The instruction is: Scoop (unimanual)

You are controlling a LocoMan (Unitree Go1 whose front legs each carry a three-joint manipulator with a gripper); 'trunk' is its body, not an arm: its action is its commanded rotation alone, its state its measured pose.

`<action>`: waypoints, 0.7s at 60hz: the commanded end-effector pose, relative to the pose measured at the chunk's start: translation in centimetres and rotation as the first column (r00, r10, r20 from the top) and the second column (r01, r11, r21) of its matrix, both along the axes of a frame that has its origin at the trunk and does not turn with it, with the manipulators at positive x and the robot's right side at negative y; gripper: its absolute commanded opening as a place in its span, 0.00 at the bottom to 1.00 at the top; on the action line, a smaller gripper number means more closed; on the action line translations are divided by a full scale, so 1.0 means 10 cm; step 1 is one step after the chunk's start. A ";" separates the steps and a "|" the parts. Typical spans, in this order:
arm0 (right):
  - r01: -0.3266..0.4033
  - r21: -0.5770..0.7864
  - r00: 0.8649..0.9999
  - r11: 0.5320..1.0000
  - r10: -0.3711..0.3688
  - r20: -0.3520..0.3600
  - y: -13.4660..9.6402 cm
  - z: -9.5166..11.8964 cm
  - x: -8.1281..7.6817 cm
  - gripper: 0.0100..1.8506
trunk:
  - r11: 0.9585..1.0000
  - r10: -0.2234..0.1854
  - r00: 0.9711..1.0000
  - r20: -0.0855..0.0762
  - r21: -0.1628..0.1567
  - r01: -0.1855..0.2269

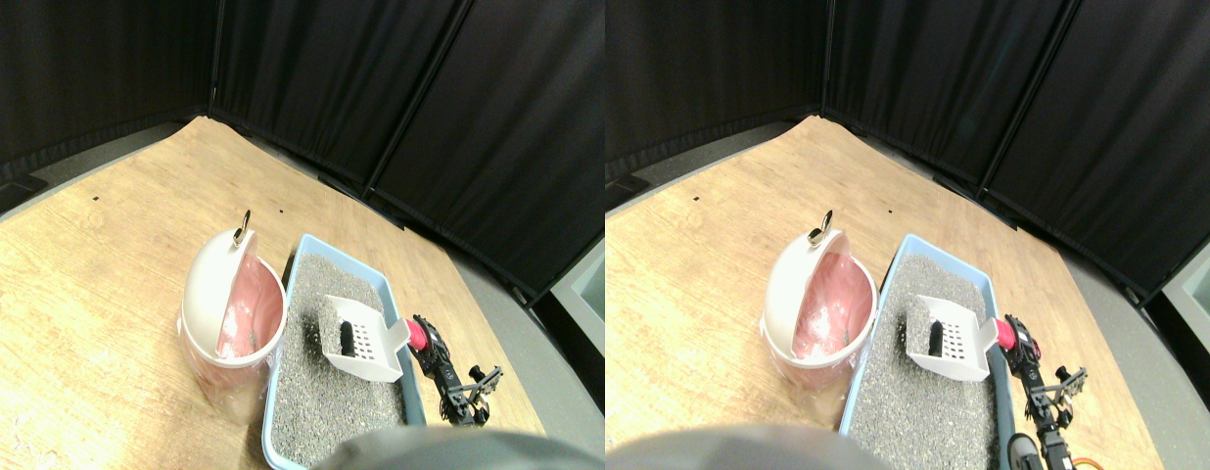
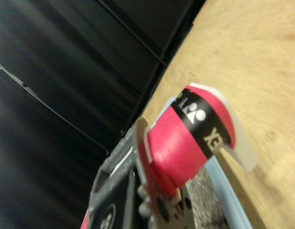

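Observation:
A white slotted scoop (image 1: 365, 338) hangs tilted just above the grey litter (image 1: 321, 392) in a blue tray (image 1: 267, 436). A dark lump (image 1: 345, 338) lies at the scoop's mouth. The scoop's red wrapped handle (image 1: 418, 336) sticks out over the tray's right rim into my right gripper (image 1: 429, 345), which is shut on it. In the wrist view the red handle (image 2: 185, 143) fills the middle, with the white scoop (image 2: 243, 148) beyond it and the tray's rim (image 2: 228, 200) beside it. A pink bin (image 1: 235, 318) with its white lid swung open stands touching the tray's left side.
Tray and bin rest on a light wooden tabletop (image 1: 96, 294). Black curtains (image 1: 370, 88) close off the back and right. The table's right edge drops to grey floor (image 1: 527, 333) close beside my arm.

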State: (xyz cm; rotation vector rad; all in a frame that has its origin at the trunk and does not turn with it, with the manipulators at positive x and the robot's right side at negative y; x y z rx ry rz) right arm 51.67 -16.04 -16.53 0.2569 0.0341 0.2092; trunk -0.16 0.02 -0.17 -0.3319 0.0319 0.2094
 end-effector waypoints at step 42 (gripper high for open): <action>-0.039 0.343 0.993 0.938 -0.001 0.115 0.11 0.49 0.21 0.03 | 0.999 0.037 0.999 0.020 -0.006 -0.037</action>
